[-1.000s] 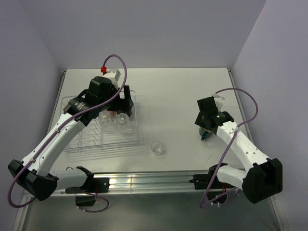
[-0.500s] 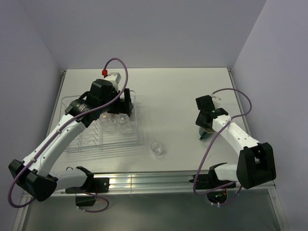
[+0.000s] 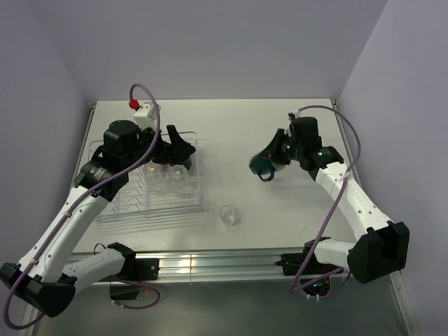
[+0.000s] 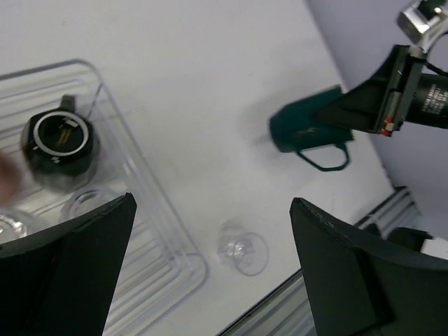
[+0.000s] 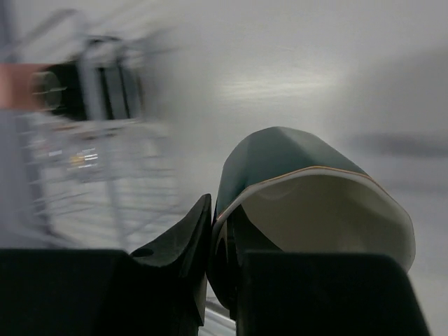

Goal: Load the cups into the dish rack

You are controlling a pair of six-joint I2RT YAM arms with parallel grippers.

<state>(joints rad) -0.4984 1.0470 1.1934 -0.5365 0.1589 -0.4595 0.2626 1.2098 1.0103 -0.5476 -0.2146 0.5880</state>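
**Step in hand: carry the dark green mug to the rack**

1. Confirm the grip. The right gripper point(image 5: 220, 234) is closed narrow on the wall of the dark green mug point(image 5: 294, 168) at its rim. From the wrist view, one finger appears to sit outside the wall and the other inside.
2. Note the load. The mug hangs clear of the table point(image 3: 238, 126), well to the right of the dish rack point(image 3: 175, 210). It is tipped on its side, with its white inside facing back toward the wrist and its handle to the near side.
3. Travel left toward the rack. A rim pinch is likely to give little resistance to twisting, so avoid quick wrist rolls.
4. Choose a free slot. The black mug point(image 4: 59, 140) and the clear tumblers point(image 3: 179, 173) occupy the right-hand part of the rack. Aim for bare ribs to their near side or left.
5. Clear the raised rim before you descend, and release only once the mug is supported.
6. Watch the left gripper point(image 3: 176, 145). It hovers above the far right part of the rack with its jaws wide and nothing between them. It looks likely to stand in your approach path, so retract it or route around it.

**Arm pose**

The right arm reaches forward and inward, with the wrist turned toward the rack. The left arm arches up over the rack, its camera looking down. One clear tumbler point(image 3: 228, 215) stands on the table just off the near right corner of the rack and has not yet been loaded.
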